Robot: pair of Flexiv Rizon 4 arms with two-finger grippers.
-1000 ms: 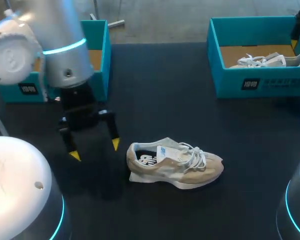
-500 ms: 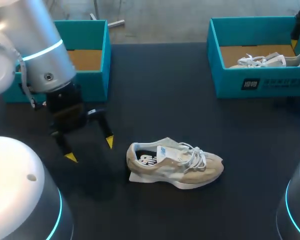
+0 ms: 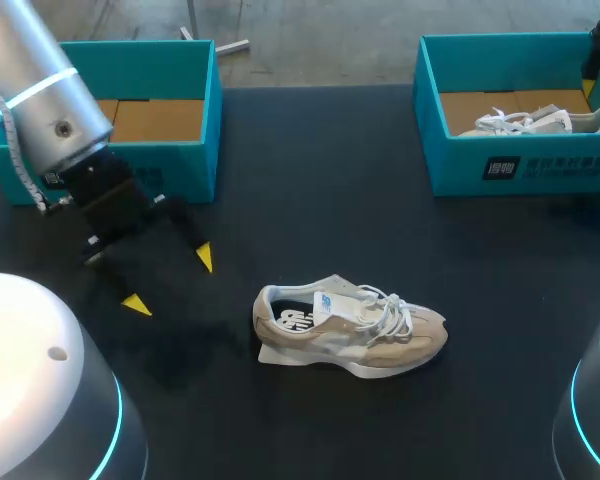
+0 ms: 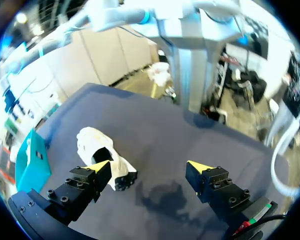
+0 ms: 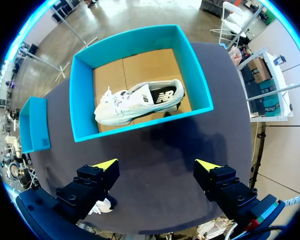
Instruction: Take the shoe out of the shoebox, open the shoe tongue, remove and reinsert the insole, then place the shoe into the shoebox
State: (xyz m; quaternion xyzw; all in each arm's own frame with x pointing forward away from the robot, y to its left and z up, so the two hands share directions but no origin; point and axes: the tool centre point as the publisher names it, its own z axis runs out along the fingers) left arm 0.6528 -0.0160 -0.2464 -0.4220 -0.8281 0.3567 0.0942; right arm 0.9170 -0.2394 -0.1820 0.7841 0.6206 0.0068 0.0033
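A beige shoe (image 3: 350,335) with white laces lies on its sole on the dark table, toe to the right. My left gripper (image 3: 170,280) hangs open to the left of its heel, apart from it. In the left wrist view the shoe (image 4: 102,155) sits just beyond one finger of that gripper (image 4: 149,166), with nothing between the fingers. The left teal shoebox (image 3: 205,110) holds only its cardboard floor. My right gripper (image 5: 157,164) is open above the right teal shoebox (image 5: 135,125), where a white shoe (image 5: 135,102) lies on its sole.
The right shoebox (image 3: 525,165) with the white shoe (image 3: 535,122) stands at the back right of the table. The left shoebox (image 4: 32,160) stands at the back left. Open dark tabletop lies between the boxes and around the beige shoe.
My left arm has swung left and back, carrying its open gripper farther from the shoe's heel and nearer the left box. The shoe and the right arm have not moved.
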